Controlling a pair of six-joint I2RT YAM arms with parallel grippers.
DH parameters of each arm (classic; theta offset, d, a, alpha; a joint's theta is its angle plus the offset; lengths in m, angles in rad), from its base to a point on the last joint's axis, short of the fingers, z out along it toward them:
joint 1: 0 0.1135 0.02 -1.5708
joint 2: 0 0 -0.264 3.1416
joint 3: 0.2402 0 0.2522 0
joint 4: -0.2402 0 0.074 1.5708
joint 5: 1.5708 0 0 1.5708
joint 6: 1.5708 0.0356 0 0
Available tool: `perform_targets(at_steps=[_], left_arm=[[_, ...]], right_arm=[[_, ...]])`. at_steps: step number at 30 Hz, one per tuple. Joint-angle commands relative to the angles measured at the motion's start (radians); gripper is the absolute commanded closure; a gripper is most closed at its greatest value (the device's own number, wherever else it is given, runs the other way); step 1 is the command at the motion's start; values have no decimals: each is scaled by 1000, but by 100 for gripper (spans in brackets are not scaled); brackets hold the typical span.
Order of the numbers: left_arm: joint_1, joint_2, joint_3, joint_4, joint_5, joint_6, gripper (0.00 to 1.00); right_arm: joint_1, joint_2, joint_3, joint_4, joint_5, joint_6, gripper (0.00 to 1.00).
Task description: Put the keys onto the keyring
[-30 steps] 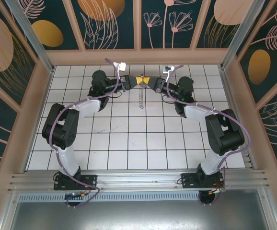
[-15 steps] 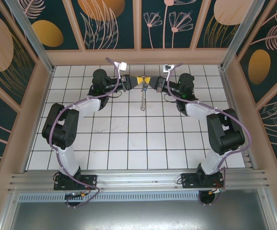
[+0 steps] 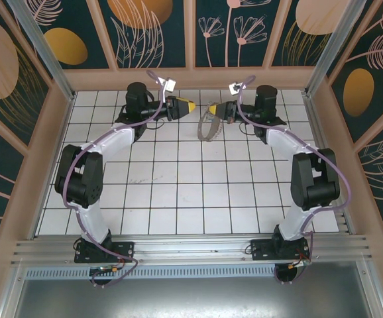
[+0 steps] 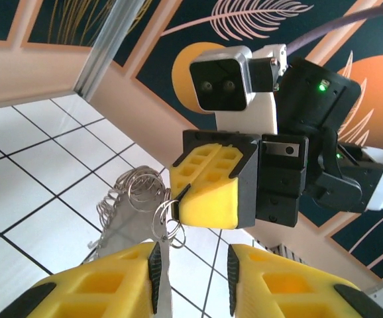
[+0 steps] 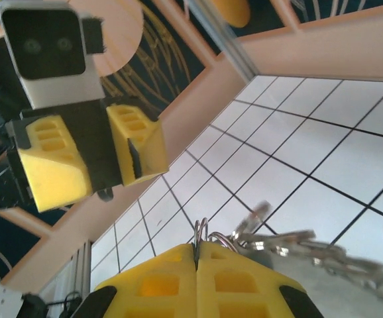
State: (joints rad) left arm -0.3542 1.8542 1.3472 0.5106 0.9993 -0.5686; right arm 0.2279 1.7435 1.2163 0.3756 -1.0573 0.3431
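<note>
Up at the far end of the tiled table now, raised off the tiles. On the right gripper: clamped fully shut, pinching the keyring by its top. Hangs from those yellow pads as a tan loop fringed with silvery keys, draped down and a touch toward the left arm. From the right wrist, seen tight between the closed fingertips: a thin wire ring, with silvery pieces trailing off to the right, blurred. Across to the left gripper: parted a little, gripping nothing, pointed straight at its partner, near it but apart. Confirmed from the left wrist: a clear gap between the two yellow fingers, with small rings and a coil of silvery keys dangling just beyond them. Hard to say from here whether any ring brushes the left-hand finger's inner edge; looks close, no more. Facing off tip to tip across that gap.
</note>
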Motion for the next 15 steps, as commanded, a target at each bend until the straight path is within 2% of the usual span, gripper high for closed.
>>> perform_targets(at_steps=[1, 7, 15], left_arm=[[3, 27, 36, -44, 68, 35, 68], [1, 32, 24, -3, 118, 4, 71], [3, 37, -5, -4, 114, 15, 71]], right_arm=[[4, 39, 57, -79, -123, -92, 100], [27, 70, 82, -81, -162, -99, 100], [46, 87, 95, -68, -206, -98, 100]])
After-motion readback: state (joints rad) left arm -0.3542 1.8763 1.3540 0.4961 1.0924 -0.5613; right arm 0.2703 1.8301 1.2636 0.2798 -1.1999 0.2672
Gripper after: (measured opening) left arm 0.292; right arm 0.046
